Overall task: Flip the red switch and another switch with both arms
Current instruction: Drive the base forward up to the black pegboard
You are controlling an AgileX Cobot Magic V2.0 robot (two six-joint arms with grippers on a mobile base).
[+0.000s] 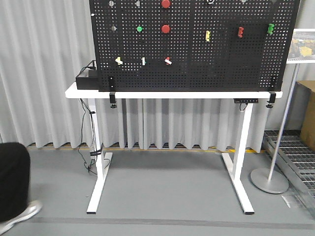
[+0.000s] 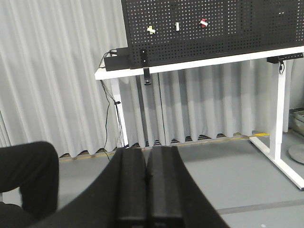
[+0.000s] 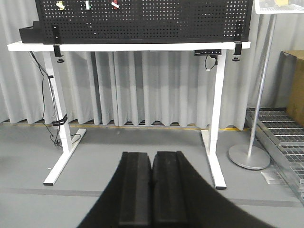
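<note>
Left wrist view first: the left gripper (image 2: 148, 156) shows two matte black, blocky pads pressed flat together with nothing between them, and smooth grey floor (image 2: 228, 175) lies open all the way ahead to the flat-topped white table (image 2: 199, 62). Up on the perforated black pegboard (image 1: 197, 73), the bottom row runs left to right. First comes another switch (image 1: 118, 60), small and pale cream, then a slim green-and-white toggle (image 1: 143, 61), then the red switch (image 1: 168, 61) with its white tip. Both task switches sit low on the board, well apart from either gripper. On to the right gripper (image 3: 152, 156): same dark pads, closed tight and empty, lined up between the table's slim white legs, with a silver pole stand (image 3: 249, 156) off to its right.
</note>
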